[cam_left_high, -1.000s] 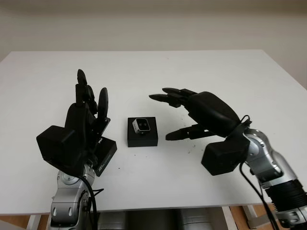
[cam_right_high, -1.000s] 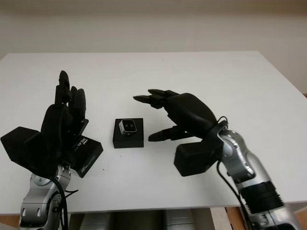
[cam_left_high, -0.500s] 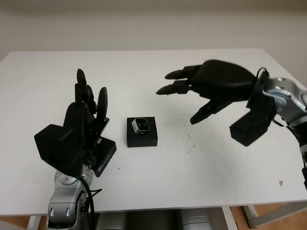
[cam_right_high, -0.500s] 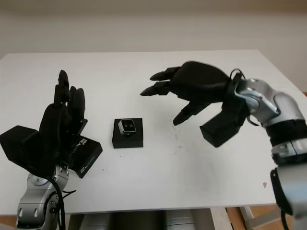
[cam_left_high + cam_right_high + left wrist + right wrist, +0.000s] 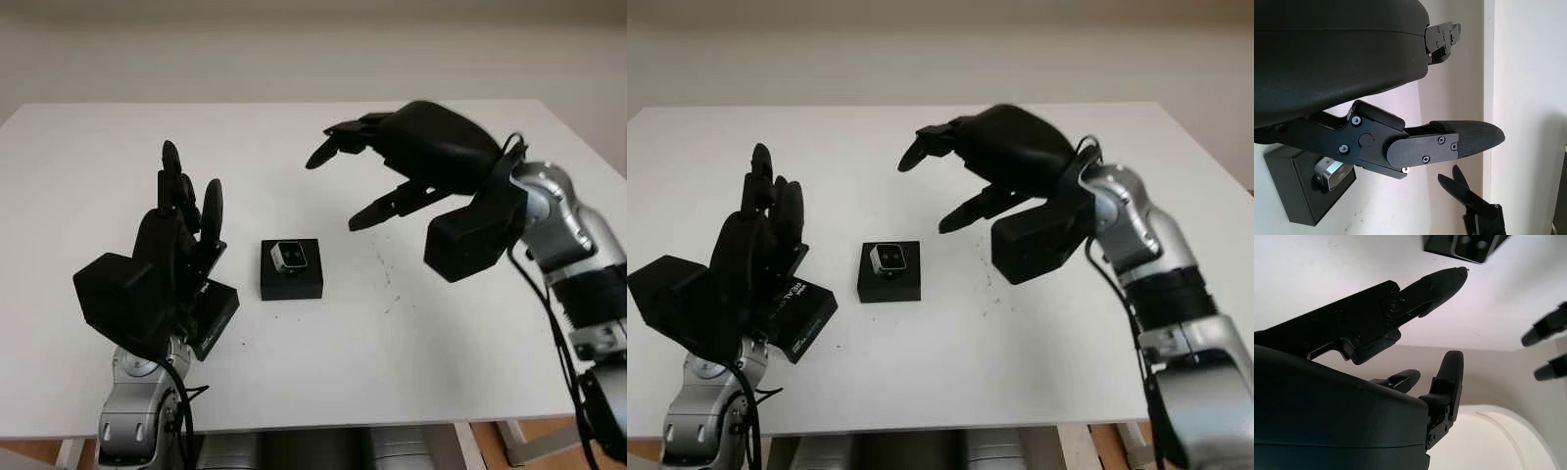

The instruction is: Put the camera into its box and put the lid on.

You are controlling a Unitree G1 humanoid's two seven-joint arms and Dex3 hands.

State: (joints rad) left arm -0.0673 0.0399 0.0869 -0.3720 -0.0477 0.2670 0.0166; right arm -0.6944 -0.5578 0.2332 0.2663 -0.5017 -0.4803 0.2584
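Hovering open above the camera [image 5: 289, 256] in its box [image 5: 291, 275], right hand [image 5: 392, 162] holds nothing.

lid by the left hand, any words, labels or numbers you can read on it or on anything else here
Lid: white print along its side beside the left hand, too small to read.
Camera in the box: no readable text.
Right hand, open above the table: no markings.
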